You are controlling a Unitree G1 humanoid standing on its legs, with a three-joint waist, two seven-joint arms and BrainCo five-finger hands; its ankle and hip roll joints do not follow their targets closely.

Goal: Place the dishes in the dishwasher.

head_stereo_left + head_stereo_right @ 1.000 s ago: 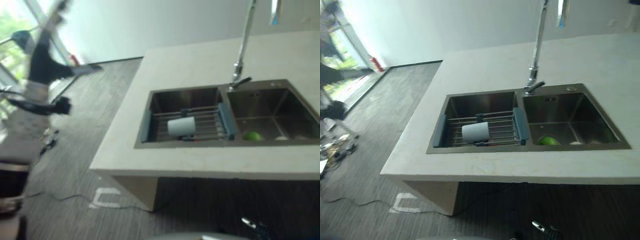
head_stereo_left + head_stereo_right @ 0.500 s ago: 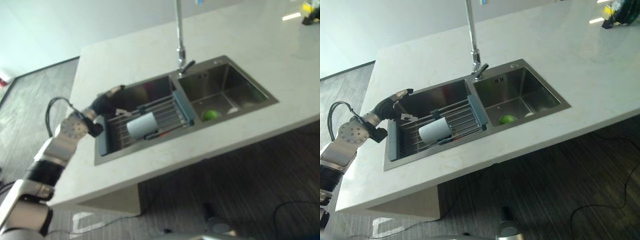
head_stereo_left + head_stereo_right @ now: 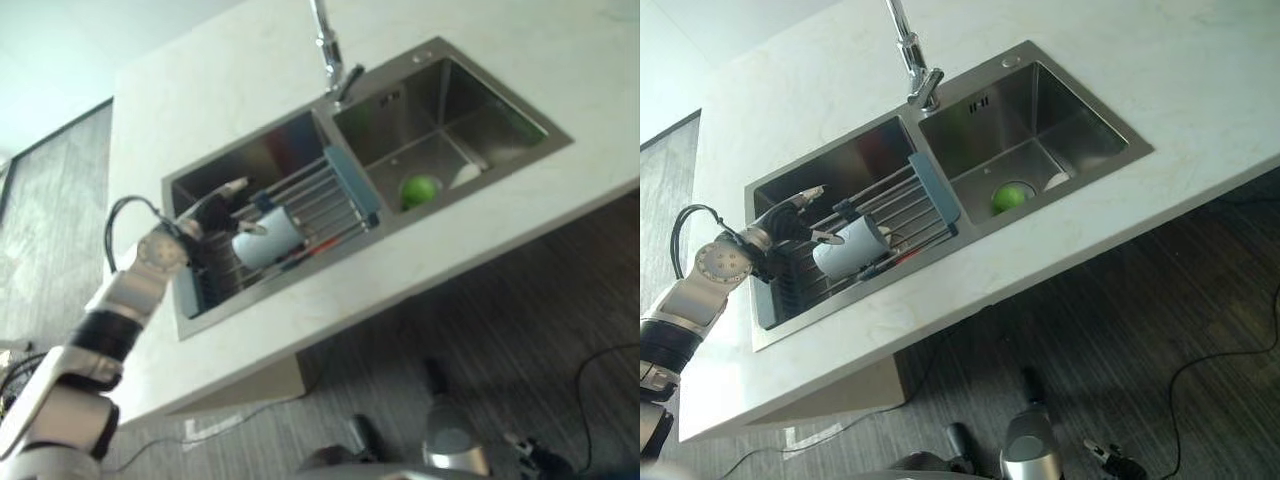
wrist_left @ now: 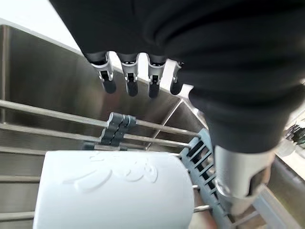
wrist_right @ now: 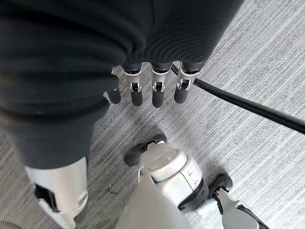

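Observation:
A white cup [image 3: 268, 238] lies on its side on a metal rack [image 3: 322, 200] that spans the sink's left basin [image 3: 830, 180]. My left hand [image 3: 215, 210] reaches in from the rack's left end and hovers just over the cup [image 4: 114, 193]. Its fingers [image 4: 131, 78] are straight and its thumb [image 4: 240, 181] stands apart beside the cup's mouth, so the hand is open and holds nothing. My right hand [image 5: 158, 90] hangs open above the striped grey floor.
The rack has blue-grey end pieces [image 3: 936, 190]. A thin red thing [image 3: 905, 258] lies next to the cup. The right basin [image 3: 1080, 130] holds a green round thing [image 3: 1008, 196] and a small white thing [image 3: 1057, 180]. A tall faucet [image 3: 910, 50] stands behind the sink on the pale stone counter [image 3: 400, 270].
The camera has swung a lot. My left arm came into view over the sink, and the hand has moved along the rack from its left end up to the cup.

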